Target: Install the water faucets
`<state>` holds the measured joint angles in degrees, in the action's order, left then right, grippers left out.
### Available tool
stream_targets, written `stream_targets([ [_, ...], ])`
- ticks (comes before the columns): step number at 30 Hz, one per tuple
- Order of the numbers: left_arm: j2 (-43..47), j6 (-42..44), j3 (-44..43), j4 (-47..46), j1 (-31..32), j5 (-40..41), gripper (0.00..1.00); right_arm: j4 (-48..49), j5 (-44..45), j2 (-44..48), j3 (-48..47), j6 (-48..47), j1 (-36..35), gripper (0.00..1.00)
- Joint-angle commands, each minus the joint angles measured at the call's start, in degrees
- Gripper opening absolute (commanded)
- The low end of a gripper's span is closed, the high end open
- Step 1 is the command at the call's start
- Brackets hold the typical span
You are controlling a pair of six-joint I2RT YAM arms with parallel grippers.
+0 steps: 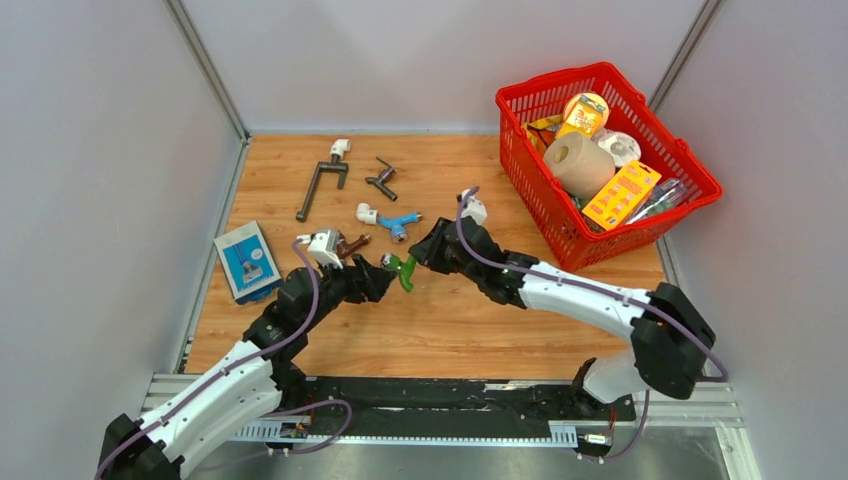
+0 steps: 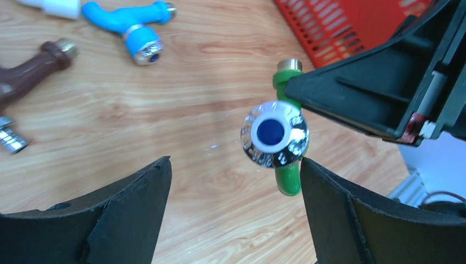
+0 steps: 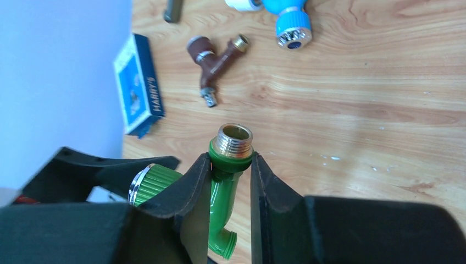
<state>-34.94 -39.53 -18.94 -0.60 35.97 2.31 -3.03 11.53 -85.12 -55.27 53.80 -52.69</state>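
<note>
My right gripper (image 1: pixel 418 258) is shut on the green faucet (image 1: pixel 404 270) and holds it over the table's middle. In the right wrist view the right gripper (image 3: pixel 231 161) clamps the faucet's green neck just below its brass thread (image 3: pixel 233 140). My left gripper (image 1: pixel 378 278) is open right beside it. In the left wrist view the faucet's chrome cap (image 2: pixel 275 133) sits beyond the open left gripper (image 2: pixel 235 184), near the right finger (image 2: pixel 329 209). The blue faucet (image 1: pixel 400 224), brown faucet (image 1: pixel 350 243) and dark grey faucet (image 1: pixel 382 180) lie on the table.
A white elbow fitting (image 1: pixel 368 213) lies next to the blue faucet. A dark pipe bracket with a white fitting (image 1: pixel 320 185) lies at the back left. A blue box (image 1: pixel 246 260) lies at the left edge. A red basket (image 1: pixel 520 160) of goods stands at the back right.
</note>
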Motion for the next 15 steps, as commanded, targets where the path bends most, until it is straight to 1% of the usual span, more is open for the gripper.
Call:
stream_targets([
  [1,-2.4,0.3,2.2,-17.6,0.0,-9.1,0.93,7.2,3.4,7.0,3.8,6.3,0.2,0.00],
  [2,-3.8,0.0,2.4,-19.4,0.0,-11.2,0.93,7.4,3.9,8.1,4.5,6.8,0.2,0.00],
  [6,-9.3,-1.6,2.2,-30.0,0.1,-15.3,0.93,8.6,4.2,11.8,6.7,8.5,0.2,0.00],
  [8,-11.8,-2.7,1.5,-33.5,0.2,-15.8,0.93,8.9,4.1,12.8,7.4,9.2,0.1,0.00],
  [10,-14.3,-3.1,0.1,-35.0,0.6,-15.6,0.92,9.2,4.0,13.8,8.1,10.0,0.1,0.00],
  [13,-17.3,-3.1,-2.2,-35.0,0.8,-14.0,0.87,9.3,4.9,15.3,8.9,10.4,0.0,0.00],
  [14,-17.7,-3.3,-3.0,-35.1,0.9,-13.2,0.84,9.3,5.0,15.8,9.0,10.6,0.1,0.00],
  [15,-18.4,-3.4,-3.4,-35.2,0.9,-12.3,0.78,9.3,5.1,16.0,9.1,10.6,0.1,0.00],
])
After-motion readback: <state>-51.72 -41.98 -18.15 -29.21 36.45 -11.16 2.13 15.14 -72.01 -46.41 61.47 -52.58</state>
